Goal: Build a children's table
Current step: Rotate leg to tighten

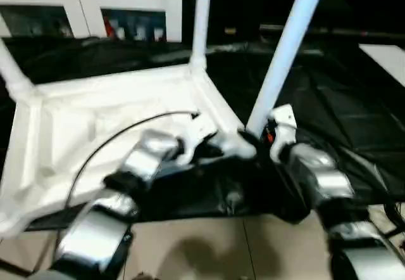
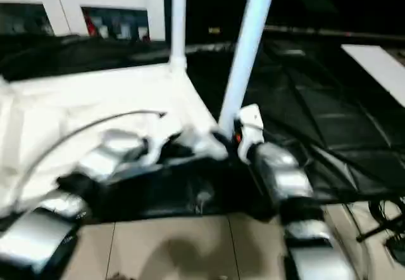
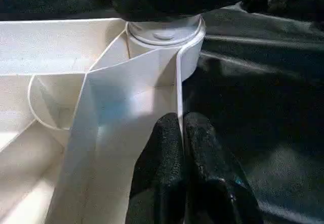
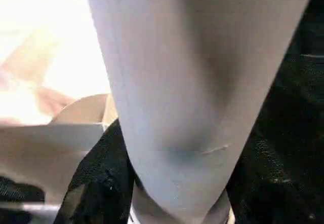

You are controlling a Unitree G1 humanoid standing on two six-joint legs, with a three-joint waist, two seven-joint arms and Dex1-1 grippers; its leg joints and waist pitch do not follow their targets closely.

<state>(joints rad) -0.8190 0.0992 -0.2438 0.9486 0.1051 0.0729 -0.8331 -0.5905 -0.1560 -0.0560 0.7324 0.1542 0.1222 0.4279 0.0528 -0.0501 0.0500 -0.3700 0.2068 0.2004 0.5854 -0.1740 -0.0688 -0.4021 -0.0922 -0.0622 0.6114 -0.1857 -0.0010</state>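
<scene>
Left end effector (image 3: 183,148) fingers together, pinching tabletop (image 1: 107,112) rim near corner socket (image 3: 164,36). Right end effector (image 1: 256,137) clamped on leg (image 1: 285,52) base.

— How does the tabletop (image 1: 107,128) lie?

— Upside down, white, its ribbed underside facing up, spread from nine o'clock toward the middle of the head view.

— And the legs?

— One leg (image 1: 202,20) stands upright in the far corner socket, at twelve o'clock. Another leg (image 1: 288,45) leans toward one o'clock, its foot in the near corner socket (image 3: 164,36). A third leg (image 1: 9,68) rises at ten o'clock from the far left corner.
</scene>
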